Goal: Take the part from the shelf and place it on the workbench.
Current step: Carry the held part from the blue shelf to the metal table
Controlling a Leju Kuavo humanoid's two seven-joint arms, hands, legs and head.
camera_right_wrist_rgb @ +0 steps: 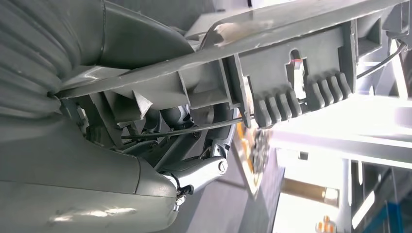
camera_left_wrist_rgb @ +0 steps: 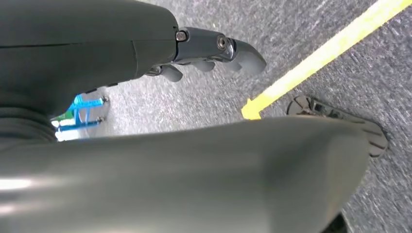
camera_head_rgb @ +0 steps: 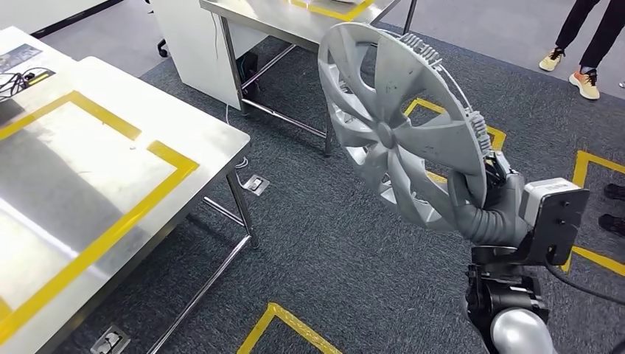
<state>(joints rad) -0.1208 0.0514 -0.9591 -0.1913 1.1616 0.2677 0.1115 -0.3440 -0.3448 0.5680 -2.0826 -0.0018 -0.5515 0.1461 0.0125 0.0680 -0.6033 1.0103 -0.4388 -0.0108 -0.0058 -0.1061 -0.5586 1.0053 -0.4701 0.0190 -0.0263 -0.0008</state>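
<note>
A large silver wheel cover with curved spokes stands tilted in the air at the right of the head view, over the carpet. My right hand grips its lower rim from below. In the right wrist view the rim's clips lie across my right hand, whose fingers wrap behind the rim. The steel workbench with yellow tape outlines lies at the left, apart from the wheel cover. My left hand hangs over the floor with its fingers apart and nothing in it.
A second steel table stands at the back with a white cabinet beside it. A person's legs and shoes are at the back right. Yellow tape marks cross the grey carpet between the tables.
</note>
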